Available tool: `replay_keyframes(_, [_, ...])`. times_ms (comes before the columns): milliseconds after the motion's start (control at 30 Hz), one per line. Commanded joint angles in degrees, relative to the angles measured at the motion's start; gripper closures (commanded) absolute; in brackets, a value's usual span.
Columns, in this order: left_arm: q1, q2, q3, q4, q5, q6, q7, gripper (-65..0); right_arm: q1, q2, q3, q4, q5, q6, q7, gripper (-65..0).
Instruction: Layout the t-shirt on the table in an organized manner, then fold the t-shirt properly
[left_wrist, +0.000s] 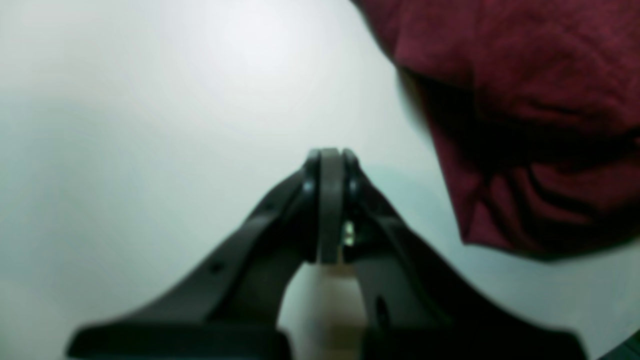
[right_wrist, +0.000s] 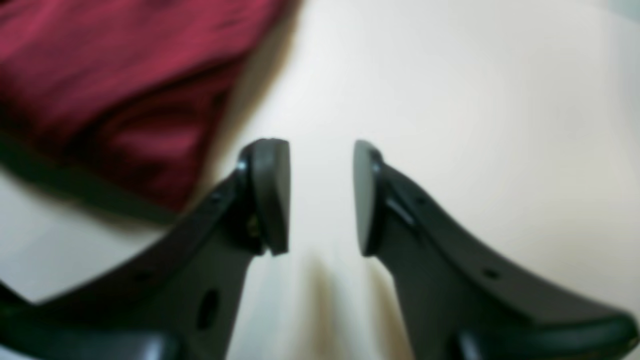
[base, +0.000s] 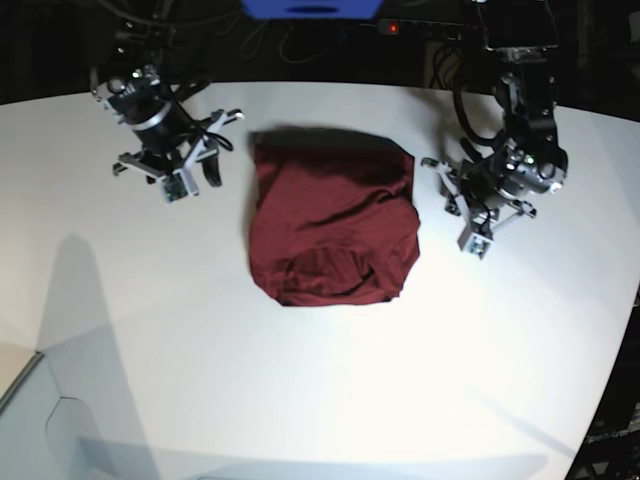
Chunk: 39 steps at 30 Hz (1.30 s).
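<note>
Here both arms hang over the worktop (base: 320, 400) beside the shirt (base: 333, 225): left fingers (left_wrist: 330, 200) together, right fingers (right_wrist: 272, 195) apart, both empty.

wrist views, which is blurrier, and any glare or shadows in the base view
Both wrist views are soft; the right wrist view smears more, with the t-shirt streaked. In the left wrist view the shut left hand is fairly crisp. The base view is sharp, with bright glare on the table and long arm shadows at lower left.

L claw (left_wrist: 330, 165) closed empty, R claw (right_wrist: 321, 195) parted.
</note>
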Motion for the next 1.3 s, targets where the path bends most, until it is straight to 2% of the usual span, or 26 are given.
replay_keyframes(0, [-1.09, -0.33, -0.09, -0.32, -0.44, 0.07, -1.03, 0.0, 0.61, 0.09, 0.08, -0.68, 0.68, -0.25, 1.55, -16.4])
replay_keyframes(233, [-1.27, 0.19, 0.43, -6.39, -0.87, 0.07, -3.23, 0.0, 1.76, -0.08, -0.19, -6.57, 0.68, -0.25, 1.9, -15.6])
replay_keyframes(500, [1.19, 0.63, 9.14, -5.86, -0.96, -0.02, -3.31, 0.0, -0.88, -0.08, -7.66, -6.31, 0.68, -0.25, 1.9, -15.5])
replay_keyframes(667, [3.3, 0.46, 10.19, -3.31, -0.96, -0.02, -3.23, 0.0, -2.64, 0.01, -11.53, -4.28, 0.68, -0.25, 1.9, -14.0])
replay_keyframes(867, [6.29, 0.11, 9.75, 1.52, -0.96, -0.1, -3.23, 0.0, -2.37, 0.09, -8.72, -3.4, 0.5, -0.25, 1.81, -14.0])
replay_keyframes(1167, [7.26, -5.7, 9.58, 9.35, -0.7, -0.02, -3.14, 0.0, -3.34, 0.18, -0.8, 0.2, 0.5, -0.25, 1.55, -13.6])
replay_keyframes(1267, [7.35, -7.1, 7.12, 11.19, -0.96, -0.02, -1.56, 0.0, -4.48, 0.18, 1.57, 1.78, 0.5, -0.25, 1.81, -13.4])
